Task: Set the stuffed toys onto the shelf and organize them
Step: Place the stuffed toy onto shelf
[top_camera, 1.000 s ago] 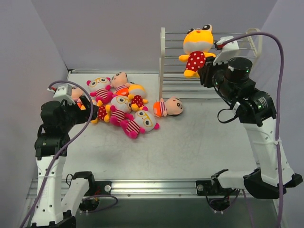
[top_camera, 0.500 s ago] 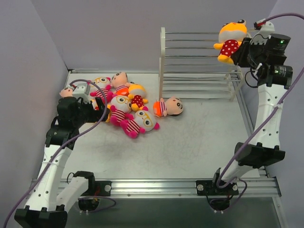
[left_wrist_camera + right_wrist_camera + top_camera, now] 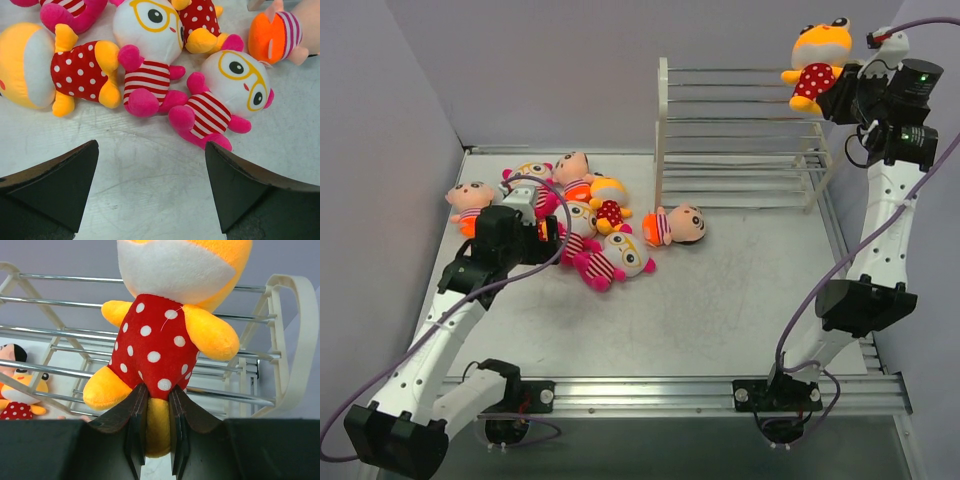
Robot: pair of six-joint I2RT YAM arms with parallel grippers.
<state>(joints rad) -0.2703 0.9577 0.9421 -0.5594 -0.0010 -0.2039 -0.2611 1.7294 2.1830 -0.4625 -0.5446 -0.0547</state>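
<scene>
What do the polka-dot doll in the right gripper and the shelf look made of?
The polka-dot doll: soft plush fabric, matte and fuzzy, a loose thread on its body. The shelf: shiny, probably metal rods; matte white side frames, plastic or painted metal.

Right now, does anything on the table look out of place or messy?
Yes. Most stuffed toys lie tumbled in a heap left of the shelf, one peach-faced doll on its side apart near the shelf's foot. Only the polka-dot toy in the right gripper is off the table.
</scene>
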